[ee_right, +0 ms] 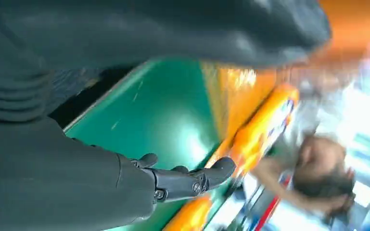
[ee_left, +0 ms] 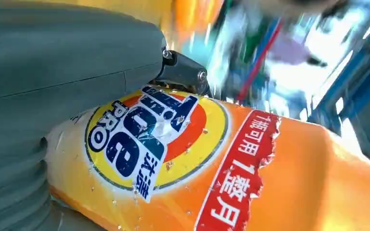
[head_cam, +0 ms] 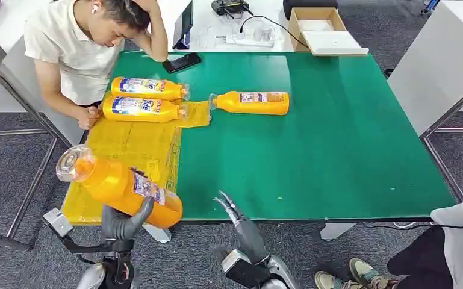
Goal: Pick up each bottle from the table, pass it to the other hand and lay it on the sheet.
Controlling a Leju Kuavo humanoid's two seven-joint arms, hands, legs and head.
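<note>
While an orange bottle (head_cam: pixel 117 185) is gripped by the left robot hand (head_cam: pixel 122 224) at lower left over the yellow sheet (head_cam: pixel 126 150), the right robot hand (head_cam: pixel 236 214) is held open, empty

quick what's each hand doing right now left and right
Left hand: holding an orange bottle above the yellow sheet.
Right hand: open, empty, at the table's near edge.
</note>
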